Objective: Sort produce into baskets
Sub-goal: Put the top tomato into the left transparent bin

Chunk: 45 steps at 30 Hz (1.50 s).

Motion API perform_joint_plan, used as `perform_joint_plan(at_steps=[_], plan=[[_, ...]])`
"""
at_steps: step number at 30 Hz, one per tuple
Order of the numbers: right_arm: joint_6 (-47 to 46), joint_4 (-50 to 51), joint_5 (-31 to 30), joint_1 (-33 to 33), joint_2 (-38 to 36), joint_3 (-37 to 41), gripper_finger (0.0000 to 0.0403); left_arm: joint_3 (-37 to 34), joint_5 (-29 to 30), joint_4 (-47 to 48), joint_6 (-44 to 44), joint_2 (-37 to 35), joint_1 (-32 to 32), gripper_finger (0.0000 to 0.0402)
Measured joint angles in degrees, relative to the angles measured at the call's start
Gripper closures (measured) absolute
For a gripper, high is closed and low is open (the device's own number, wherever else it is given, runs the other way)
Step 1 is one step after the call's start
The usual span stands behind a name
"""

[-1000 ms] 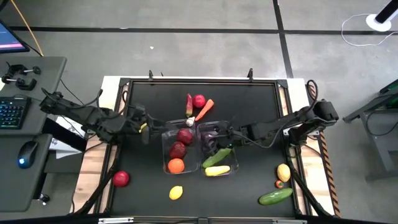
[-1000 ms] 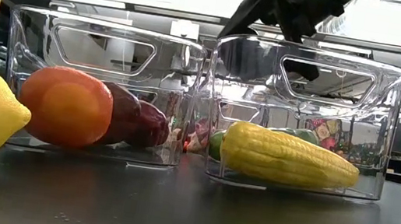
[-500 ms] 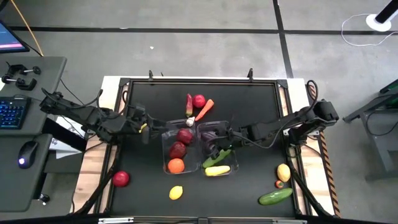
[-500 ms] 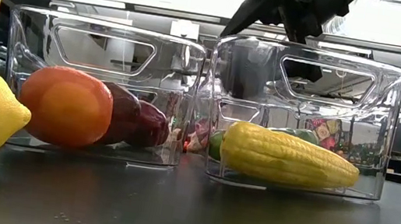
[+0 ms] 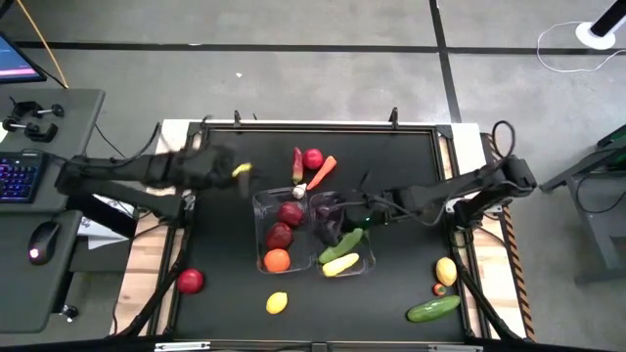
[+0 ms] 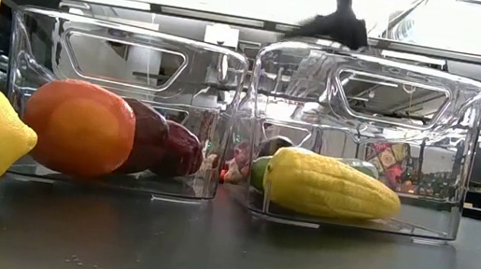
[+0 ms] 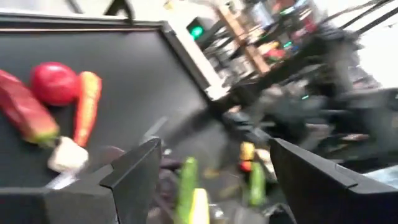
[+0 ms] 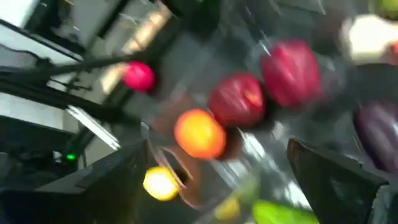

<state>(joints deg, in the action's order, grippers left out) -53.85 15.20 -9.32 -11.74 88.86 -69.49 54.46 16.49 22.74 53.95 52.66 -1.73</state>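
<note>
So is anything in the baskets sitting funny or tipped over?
Yes, a little. In the right basket the yellow corn lies slanted, and in the low view one end sits higher than the other. The left basket looks tidy: two red apples and an orange.

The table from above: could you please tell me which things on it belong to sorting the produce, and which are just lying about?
Belonging to the job:
- left bin with apples and an orange
- right bin with corn and cucumber
- loose lemon, apple, cucumber, carrot

Lying about:
- keyboard
- mouse
</note>
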Motion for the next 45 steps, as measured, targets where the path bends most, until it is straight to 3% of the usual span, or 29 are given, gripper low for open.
perform_joint_plan(at_steps=[7, 13, 21, 32, 45], plan=[[3.4, 6.6, -11.4, 0.1, -1.3, -8.8, 0.0029, 13.2, -19.9, 11.3, -15.2, 19.1, 21.3, 0.0113], [3.4, 10.5, -17.2, -1.3, -1.3, -14.0, 0.0029, 26.8, -21.8, 16.8, -29.1, 39.6, 28.5, 0.0113], [0.6, 10.3, -26.9, -4.4, -1.2, -15.7, 0.0029, 40.2, -21.1, 21.1, -39.0, 58.1, 29.3, 0.0113], [-2.9, 10.0, -30.6, -5.6, -1.2, -15.7, 0.0029, 42.7, -17.5, 21.8, -39.7, 69.5, 29.3, 0.0113], [-2.9, 9.9, -30.6, -5.6, -1.2, -15.7, 0.0029, 42.8, -17.1, 17.7, -41.7, 71.5, 28.0, 0.0113]])
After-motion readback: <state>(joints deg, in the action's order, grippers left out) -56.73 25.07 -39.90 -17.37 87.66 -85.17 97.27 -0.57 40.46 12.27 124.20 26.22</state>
